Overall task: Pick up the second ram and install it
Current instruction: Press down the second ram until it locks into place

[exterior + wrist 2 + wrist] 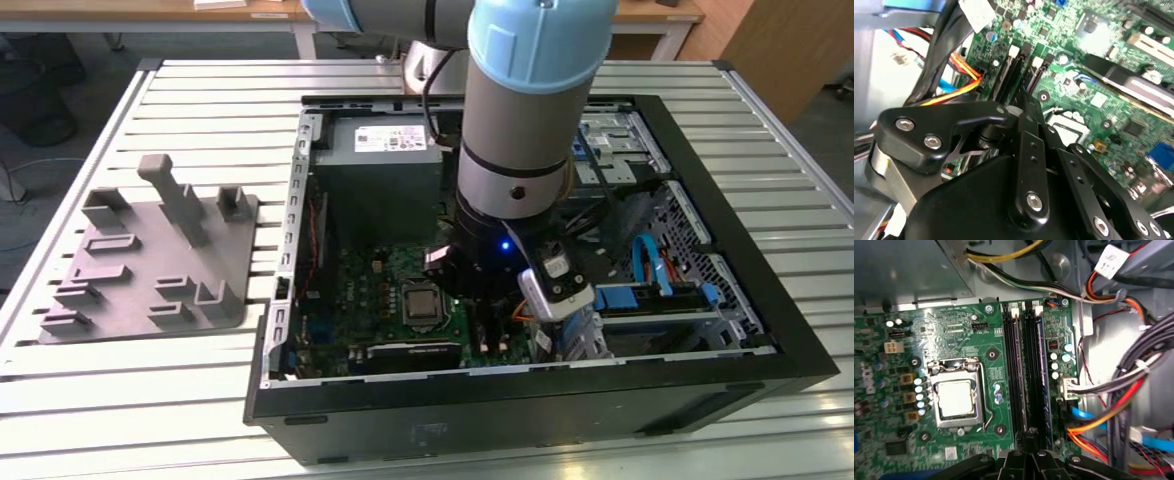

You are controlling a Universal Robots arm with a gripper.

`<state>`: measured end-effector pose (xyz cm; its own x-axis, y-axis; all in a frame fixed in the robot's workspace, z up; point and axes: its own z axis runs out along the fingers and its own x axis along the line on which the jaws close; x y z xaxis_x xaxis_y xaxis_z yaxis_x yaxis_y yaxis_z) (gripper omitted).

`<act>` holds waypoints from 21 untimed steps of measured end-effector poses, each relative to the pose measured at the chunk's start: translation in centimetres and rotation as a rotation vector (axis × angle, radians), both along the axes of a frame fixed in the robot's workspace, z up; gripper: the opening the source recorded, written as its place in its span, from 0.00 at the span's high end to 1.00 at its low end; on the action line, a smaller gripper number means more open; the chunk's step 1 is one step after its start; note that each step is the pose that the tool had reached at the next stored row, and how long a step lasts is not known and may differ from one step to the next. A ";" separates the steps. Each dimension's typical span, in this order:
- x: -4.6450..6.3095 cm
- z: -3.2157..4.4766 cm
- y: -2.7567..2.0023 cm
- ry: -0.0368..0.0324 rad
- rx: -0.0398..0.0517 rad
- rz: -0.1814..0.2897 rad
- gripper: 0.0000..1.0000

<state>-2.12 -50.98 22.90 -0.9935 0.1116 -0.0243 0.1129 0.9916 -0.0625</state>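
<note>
Green board [954, 340] fills centre frame; gripper [1029, 432] sits low over slots [1026, 370], jaws shut. Install step; next calls for straight seating pressure.

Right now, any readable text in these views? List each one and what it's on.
Nothing can be read.
Power supply label, exterior view: print too small.
White cable tag, first wrist view: print blurred.
Motherboard silkscreen, first wrist view: too small.
Sticker on the metal case wall, second wrist view: blurred.
</note>
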 end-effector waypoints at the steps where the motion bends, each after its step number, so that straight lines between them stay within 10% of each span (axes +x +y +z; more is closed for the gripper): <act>1: 0.0 0.33 0.00 0.0000 0.0001 0.000 0.90; 5: 0.0 0.54 0.56 0.0000 0.0000 0.001 0.90; 17: 0.0 0.50 5.39 0.0000 -0.0001 0.003 0.90; 21: 0.0 1.29 5.53 0.0000 -0.0004 0.003 0.90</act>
